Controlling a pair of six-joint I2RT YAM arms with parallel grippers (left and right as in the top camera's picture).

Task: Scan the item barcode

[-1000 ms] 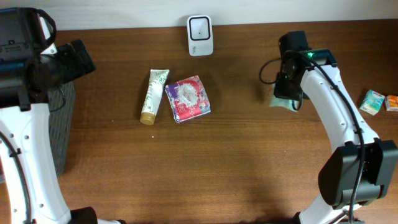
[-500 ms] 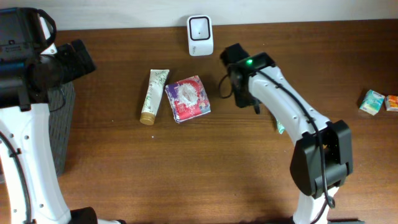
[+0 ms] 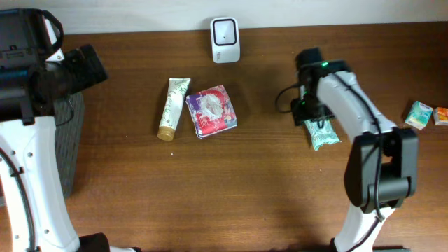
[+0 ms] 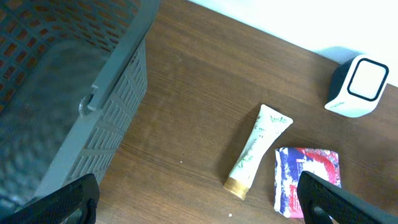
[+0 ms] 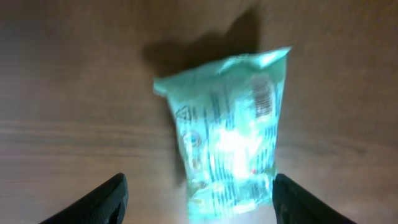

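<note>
Treat pouch (image 5: 227, 130) as likely light, soft and crinkly; pinch across its middle with the open right end effector (image 5: 202, 199) poised above it, leaving the open left end effector (image 4: 199, 202) idle.

Probably a mock shop checkout on a test bench: a white barcode scanner (image 3: 225, 40) stands at the back of a wooden table (image 3: 210, 196), packaged goods lie on it (tube (image 3: 173, 107), red packet (image 3: 211, 110), green packet (image 3: 322, 133)), and a grey basket (image 3: 73, 147) sits at its left end.

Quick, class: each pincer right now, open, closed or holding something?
Left pincer: open, holding nothing.
Right pincer: open, above the green packet, not gripping it.
</note>
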